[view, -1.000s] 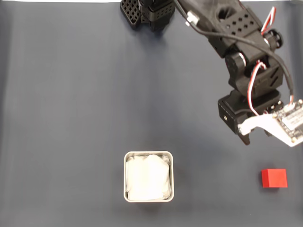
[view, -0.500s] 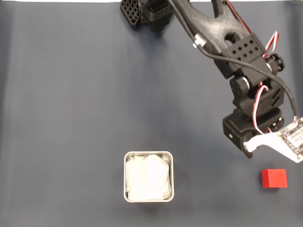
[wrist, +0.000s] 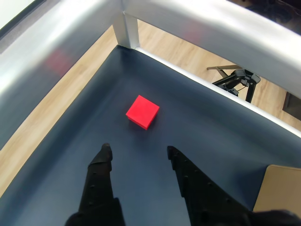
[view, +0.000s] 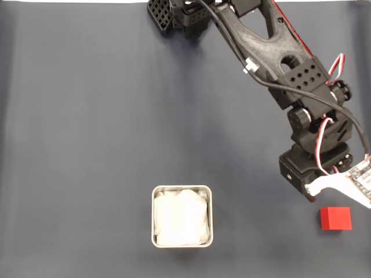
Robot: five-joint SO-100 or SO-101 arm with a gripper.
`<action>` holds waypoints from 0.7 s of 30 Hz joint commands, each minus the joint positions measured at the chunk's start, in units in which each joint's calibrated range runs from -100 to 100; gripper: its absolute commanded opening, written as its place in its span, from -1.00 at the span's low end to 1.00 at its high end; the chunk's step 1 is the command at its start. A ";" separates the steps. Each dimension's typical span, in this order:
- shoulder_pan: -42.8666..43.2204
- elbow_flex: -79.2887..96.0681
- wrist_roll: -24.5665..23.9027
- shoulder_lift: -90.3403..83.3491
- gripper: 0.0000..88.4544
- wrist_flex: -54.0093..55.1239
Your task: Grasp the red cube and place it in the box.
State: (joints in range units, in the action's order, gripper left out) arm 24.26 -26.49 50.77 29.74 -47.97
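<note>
The small matte bright-red cube point(view: 336, 218) sits on the dark navy table mat point(view: 87, 145) at the lower right of the fixed view, close to the frame's right edge and well apart from the square silver-grey metal box lined with crumpled white paper point(view: 182, 189) at lower centre. In the wrist view the black two-finger gripper point(wrist: 138, 150) rises from the bottom edge with its fingers spread and nothing between them; the cube point(wrist: 142, 111) lies just beyond the fingertips, at centre frame.

The likeliest failure, I judge, is a skewed grip. In the wrist view the cube is turned so a corner points toward the fingers, so the pads could meet edges instead of flat faces and twist or squirt it away. A descent that falls short could also nudge it toward the mat's edge.

Being a cube, it has no long axis; its sides run roughly square to the fixed view's frame.
</note>
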 commanded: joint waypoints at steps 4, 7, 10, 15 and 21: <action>1.10 -5.72 0.20 2.32 -0.28 2.32; 1.17 -8.00 0.00 4.22 -0.27 2.32; 1.17 -10.19 -0.10 6.22 -0.25 2.48; 1.17 -14.20 -0.34 9.42 -0.24 2.64; 1.17 -18.49 -0.88 12.80 -0.24 2.64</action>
State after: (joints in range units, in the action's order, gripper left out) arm 24.78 -41.14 50.33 42.86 -46.22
